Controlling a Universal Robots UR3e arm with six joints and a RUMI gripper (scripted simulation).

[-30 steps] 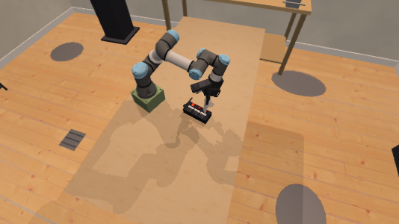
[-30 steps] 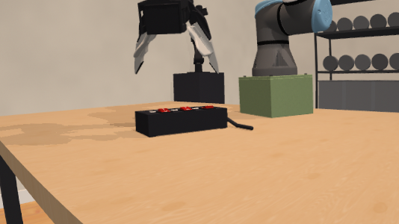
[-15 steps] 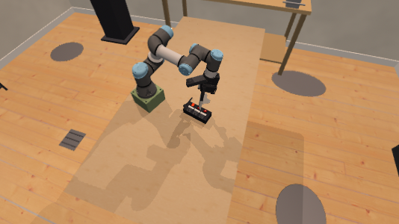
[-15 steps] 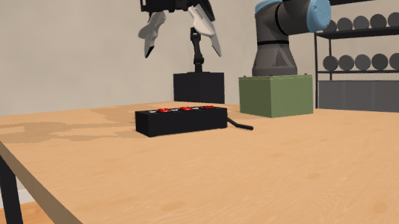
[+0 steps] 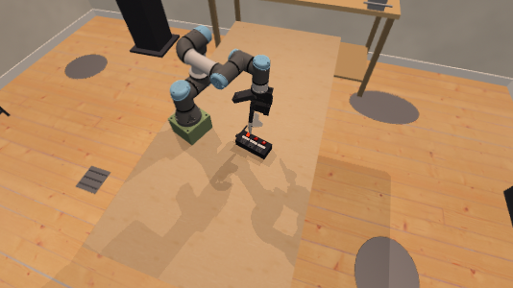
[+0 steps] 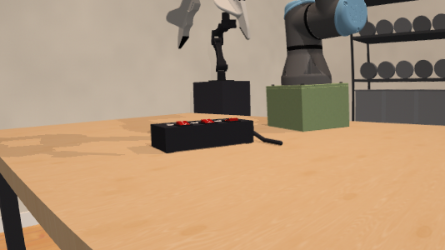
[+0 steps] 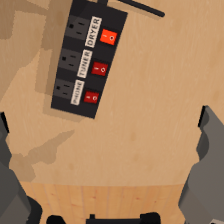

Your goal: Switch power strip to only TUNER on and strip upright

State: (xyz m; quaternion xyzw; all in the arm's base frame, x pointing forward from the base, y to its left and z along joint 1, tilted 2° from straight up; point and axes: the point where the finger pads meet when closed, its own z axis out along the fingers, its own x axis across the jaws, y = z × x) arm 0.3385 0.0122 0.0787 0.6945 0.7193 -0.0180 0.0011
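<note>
A black power strip (image 5: 254, 144) lies right way up on the wooden table, also seen in the exterior view (image 6: 202, 133) and the wrist view (image 7: 90, 57). It has three red rocker switches beside labels DRYER, TUNER and PHONE. The DRYER switch (image 7: 108, 37) looks brighter red than the TUNER switch (image 7: 100, 69) and the PHONE switch (image 7: 91, 97). A short black cable (image 6: 267, 139) leaves the strip's DRYER end. My gripper (image 6: 213, 30) is open and empty, hanging well above the strip with its fingers spread wide; it also shows in the top view (image 5: 253, 122).
The arm's green base block (image 6: 307, 105) stands on the table just behind the strip's cable end. A black stand (image 6: 222, 97) sits behind the strip. A shelf with grey balls (image 6: 400, 55) is at the far right, off the table.
</note>
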